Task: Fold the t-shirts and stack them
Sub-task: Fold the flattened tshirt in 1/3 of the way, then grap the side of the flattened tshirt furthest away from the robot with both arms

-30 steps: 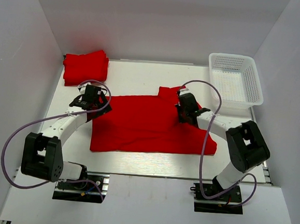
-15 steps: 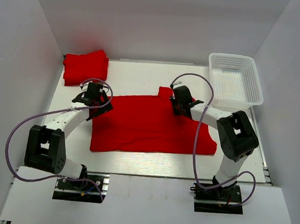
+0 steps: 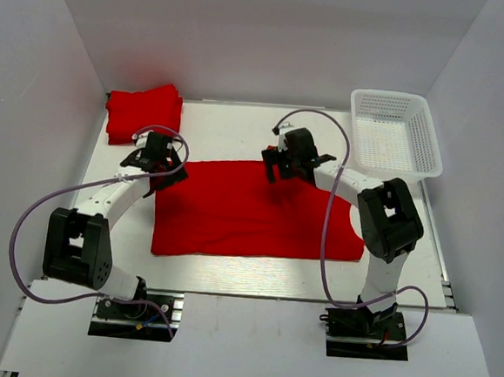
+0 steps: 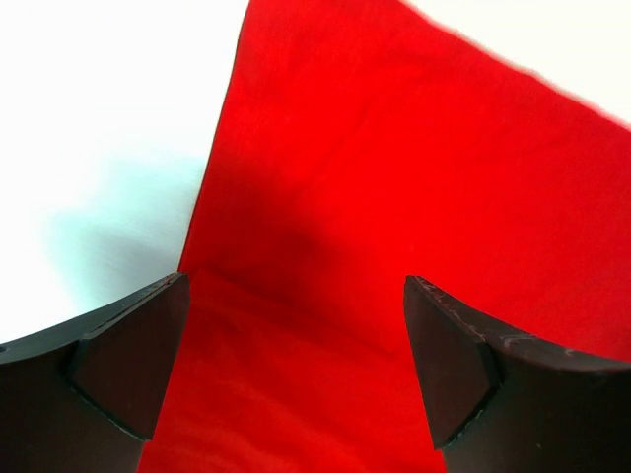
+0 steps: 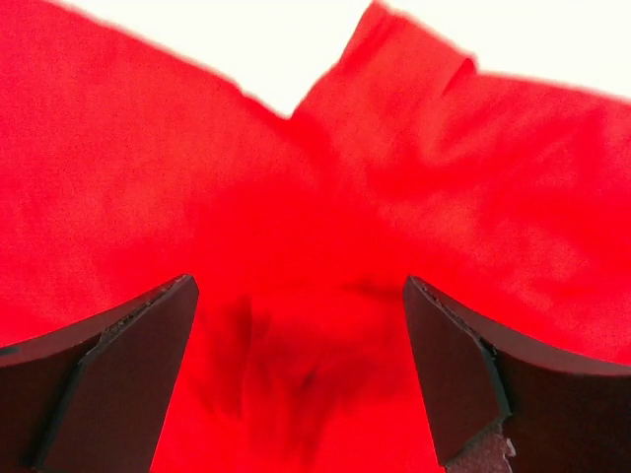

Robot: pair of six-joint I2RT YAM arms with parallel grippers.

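One red t-shirt [image 3: 250, 213] lies spread as a wide flat rectangle in the middle of the table. A folded stack of red t-shirts [image 3: 143, 113] sits at the back left corner. My left gripper [image 3: 159, 169] hovers open over the spread shirt's left back corner; its wrist view shows the cloth's edge [image 4: 212, 187] against white table, with nothing between the fingers [image 4: 138, 355]. My right gripper [image 3: 273, 167] stands open over the shirt's back edge. Its wrist view shows rumpled red cloth [image 5: 315, 365] below the gap and a sleeve flap [image 5: 394, 69] beyond.
A white mesh basket [image 3: 422, 158] stands at the back right, beside the right arm. White walls close in the table on the left, back and right. Purple cables loop off both arms above the cloth.
My right gripper has opened, letting go of the cloth, and swung back and left to the shirt's back edge. The left gripper drifted slightly toward the back, still open.
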